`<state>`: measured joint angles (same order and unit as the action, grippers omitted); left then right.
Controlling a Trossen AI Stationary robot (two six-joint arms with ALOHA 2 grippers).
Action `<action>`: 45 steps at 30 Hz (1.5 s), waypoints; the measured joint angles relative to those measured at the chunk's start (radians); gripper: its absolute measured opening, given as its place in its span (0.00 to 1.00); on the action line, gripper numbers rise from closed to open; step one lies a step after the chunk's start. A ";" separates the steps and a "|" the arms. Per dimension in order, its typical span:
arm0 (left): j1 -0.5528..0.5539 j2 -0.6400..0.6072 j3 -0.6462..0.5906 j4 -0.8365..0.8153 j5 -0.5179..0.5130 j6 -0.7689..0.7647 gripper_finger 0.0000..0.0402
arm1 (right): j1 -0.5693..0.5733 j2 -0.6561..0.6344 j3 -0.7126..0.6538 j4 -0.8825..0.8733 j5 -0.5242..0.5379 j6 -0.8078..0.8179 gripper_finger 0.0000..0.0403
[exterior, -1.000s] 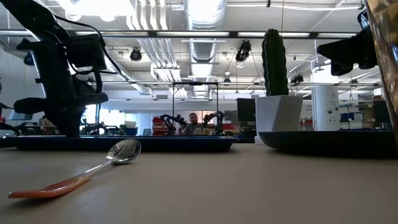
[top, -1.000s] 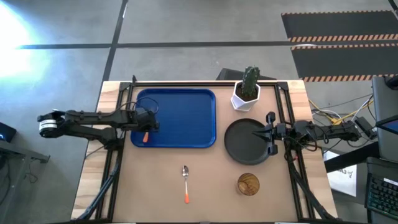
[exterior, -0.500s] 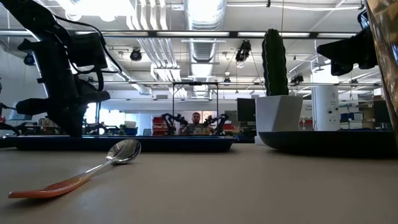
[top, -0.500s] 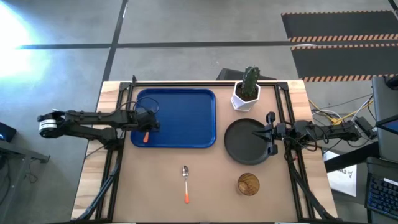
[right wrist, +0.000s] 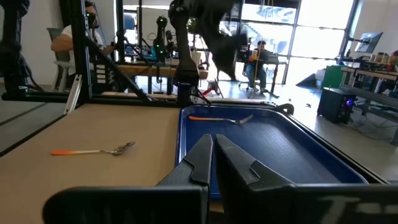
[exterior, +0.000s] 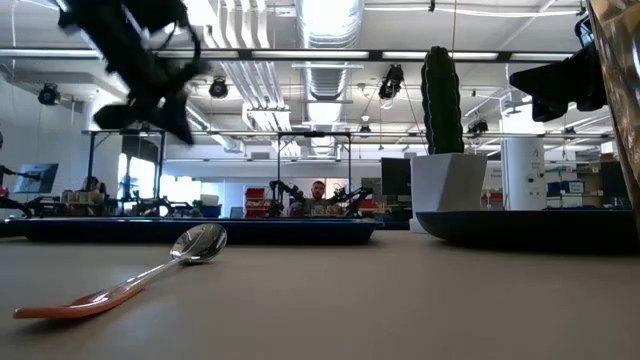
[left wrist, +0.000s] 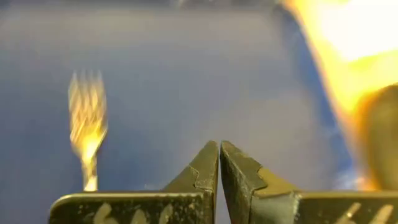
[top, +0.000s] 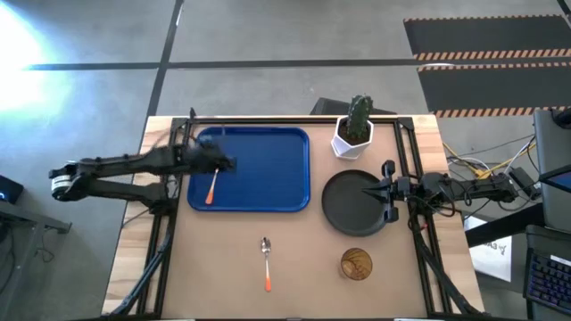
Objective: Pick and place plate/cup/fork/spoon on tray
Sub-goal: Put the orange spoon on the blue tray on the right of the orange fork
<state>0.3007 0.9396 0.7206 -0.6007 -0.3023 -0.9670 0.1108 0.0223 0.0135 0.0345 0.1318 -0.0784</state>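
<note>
Fork (top: 212, 188): lies freed on tray (top: 268, 178), placement done.
Left claw (top: 227, 164): clenched empty above it, mine.
Right claw (top: 366, 191): clenched over plate (top: 343, 214), waiting.

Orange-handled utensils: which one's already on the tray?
The fork, the one with tines. It lies inside the blue tray near its left edge. The spoon, with the oval bowl, lies on the bare table in front of the tray.
</note>
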 joint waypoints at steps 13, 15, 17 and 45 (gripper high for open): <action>-0.231 -0.094 0.323 0.416 -0.066 0.619 0.00 | 0.000 0.000 0.000 0.000 0.000 0.000 0.02; -0.280 -0.098 0.320 0.450 -0.064 0.645 0.00 | 0.000 0.000 0.000 0.000 0.000 0.000 0.02; -0.324 -0.096 0.312 0.477 -0.062 0.665 0.00 | 0.000 0.000 0.000 0.000 0.000 0.000 0.02; -0.603 -0.028 0.316 0.703 0.019 0.879 0.00 | 0.000 -0.001 0.000 0.099 0.003 0.268 0.02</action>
<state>-0.3027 0.9111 1.0370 0.1028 -0.2837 -0.0883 0.1104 0.0216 0.0132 0.1332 0.1345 0.1892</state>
